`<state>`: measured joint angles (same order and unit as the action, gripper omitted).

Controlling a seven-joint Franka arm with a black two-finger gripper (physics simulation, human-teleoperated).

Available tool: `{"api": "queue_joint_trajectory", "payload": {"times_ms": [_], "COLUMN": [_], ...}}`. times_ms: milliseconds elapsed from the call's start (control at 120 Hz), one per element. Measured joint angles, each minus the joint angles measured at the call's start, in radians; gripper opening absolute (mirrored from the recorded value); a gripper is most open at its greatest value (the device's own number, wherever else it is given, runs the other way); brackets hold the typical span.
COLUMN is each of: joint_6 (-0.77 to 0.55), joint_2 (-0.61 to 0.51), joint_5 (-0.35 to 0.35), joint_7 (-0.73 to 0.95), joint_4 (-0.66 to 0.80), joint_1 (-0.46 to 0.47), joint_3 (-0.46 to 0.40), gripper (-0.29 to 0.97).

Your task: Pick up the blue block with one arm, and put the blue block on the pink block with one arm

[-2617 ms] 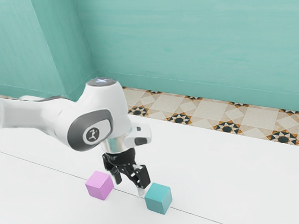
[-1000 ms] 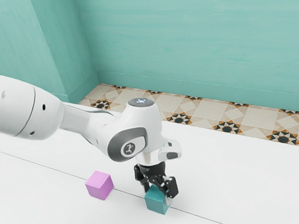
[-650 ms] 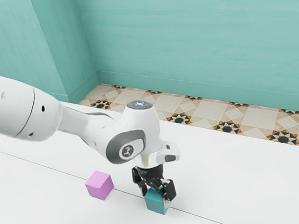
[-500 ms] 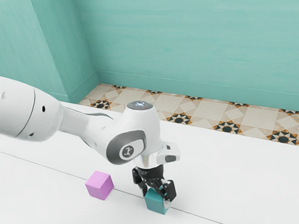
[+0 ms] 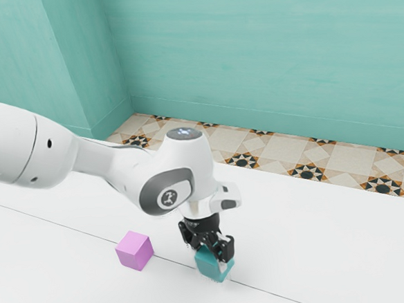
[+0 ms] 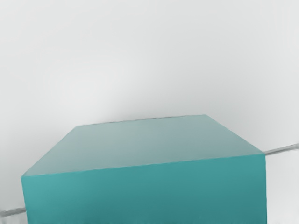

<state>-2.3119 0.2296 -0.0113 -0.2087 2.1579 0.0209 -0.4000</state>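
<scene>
The hand (image 5: 211, 252) is gripping the blue block (image 5: 210, 269) between both fingers (pink block (image 5: 134, 250) is sitting nearby on the worktop (image 5: 327, 254)).

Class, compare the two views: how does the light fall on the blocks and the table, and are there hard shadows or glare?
Exterior view: soft, even light; the pink block has a paler top than sides; no hard shadow and no glare on the white table. Wrist view: the blue block shows a paler upper face and a deeper teal near face; the white table shades gently to grey.
</scene>
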Motion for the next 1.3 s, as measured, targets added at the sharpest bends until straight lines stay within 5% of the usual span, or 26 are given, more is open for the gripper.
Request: {"api": "queue_joint_trajectory", "payload": {"times_ms": [400, 958, 1300], "joint_6": [0.191, 0.186, 0.159], "joint_2": [-0.274, -0.315, -0.38], "joint_5": [0.001, -0.024, -0.026], "joint_7": [0.002, 0.094, 0.169], "joint_4": [0.032, 0.142, 0.229], "joint_1": [-0.107, -0.298, -0.306], "joint_3": [-0.008, -0.007, -0.006], "gripper": [0.37, 0.29, 0.29]}}
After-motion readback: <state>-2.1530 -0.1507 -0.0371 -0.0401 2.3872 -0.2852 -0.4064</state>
